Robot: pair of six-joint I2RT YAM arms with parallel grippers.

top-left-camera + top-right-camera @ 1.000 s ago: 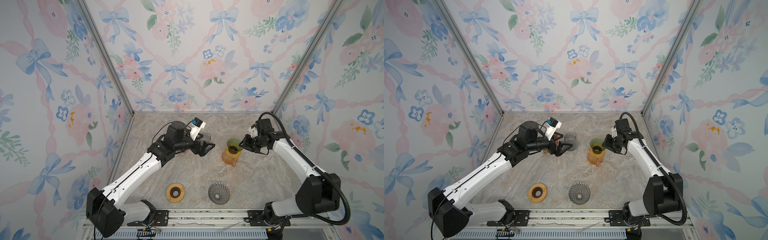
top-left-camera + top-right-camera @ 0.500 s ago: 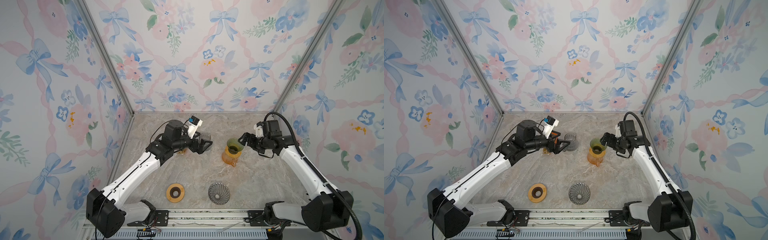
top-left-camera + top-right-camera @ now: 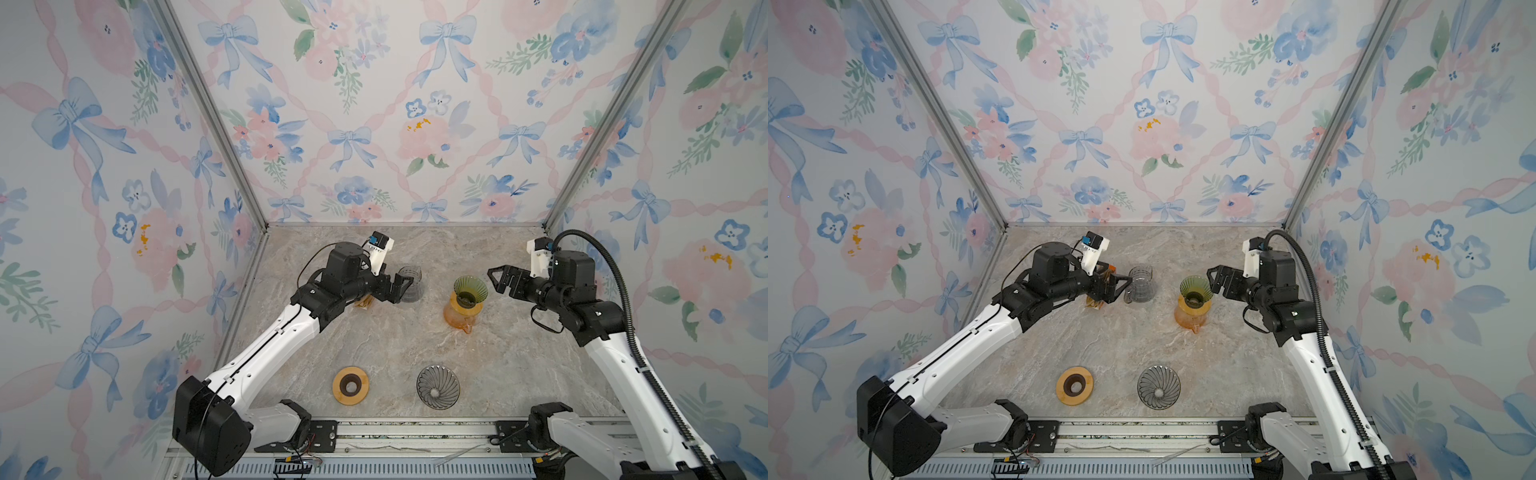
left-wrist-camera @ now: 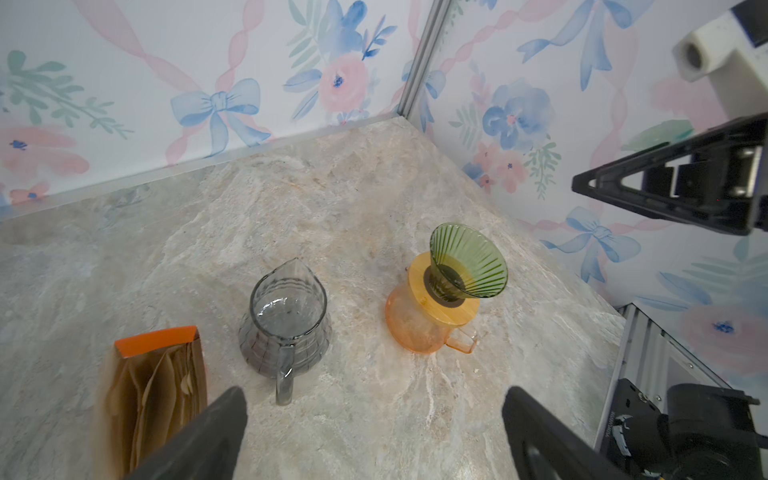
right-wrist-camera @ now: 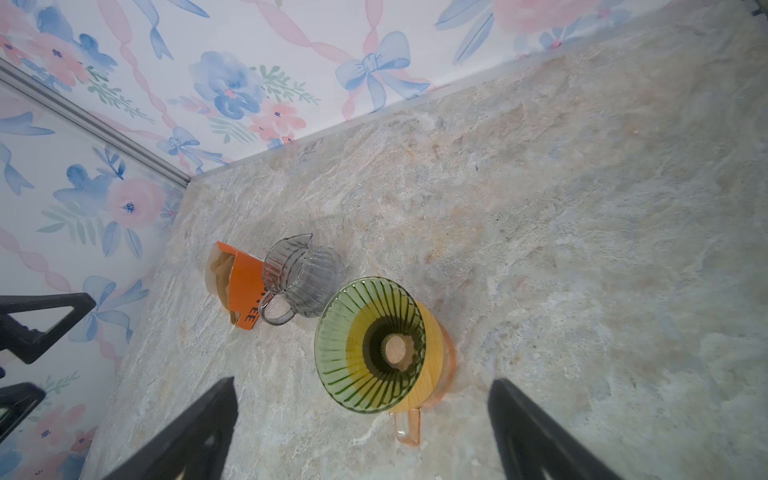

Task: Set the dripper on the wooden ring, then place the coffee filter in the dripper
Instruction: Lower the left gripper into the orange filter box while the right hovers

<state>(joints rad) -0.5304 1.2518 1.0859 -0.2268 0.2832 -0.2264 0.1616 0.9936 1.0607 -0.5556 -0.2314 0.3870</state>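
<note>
Green dripper stands mouth-up on the orange carafe; left end effector and right end effector gape empty.

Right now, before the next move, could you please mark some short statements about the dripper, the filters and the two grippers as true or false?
1. The green dripper sits on the orange carafe. True.
2. A paper filter already lies in the green dripper. False: the dripper is empty; the brown filters are in the orange pack beside the grey pitcher.
3. The right gripper is shut on the dripper's rim. False: it is open, apart from the dripper, holding nothing.
4. The left gripper is open and empty. True.
</note>
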